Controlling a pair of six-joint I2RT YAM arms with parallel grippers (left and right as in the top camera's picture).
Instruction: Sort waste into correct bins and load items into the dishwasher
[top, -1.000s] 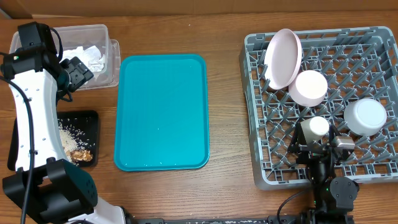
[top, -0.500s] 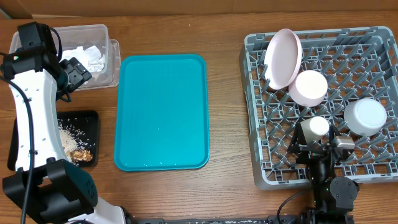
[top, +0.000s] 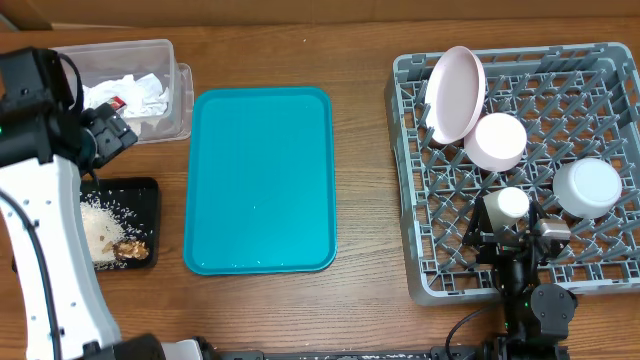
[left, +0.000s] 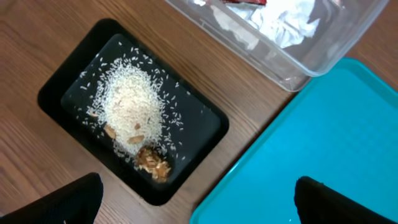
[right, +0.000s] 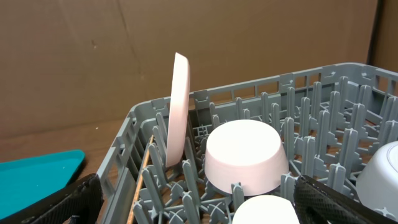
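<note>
Standing on edge, plate (right: 180, 106) sits in rack (top: 590, 250); left end effector (left: 200, 205) and right end effector (right: 199, 208) spread.

Left arm (top: 45, 210) back from the clear tub (top: 150, 55)

- The serving tray (top: 260, 180) lies mid-table, with the dish rack (top: 580, 70) to its right.
- Left of the serving tray, the tub (top: 183, 100) sits behind the shallow tray (top: 150, 200).
- Napkins (top: 140, 95) lie in the tub, and rice crumbs (top: 98, 222) lie in the shallow tray.
- In the dish rack, a plate (top: 455, 92) stands on edge at the far left, with a bowl (top: 497, 140) just beside it and a cup (top: 587, 187) further right.
</note>
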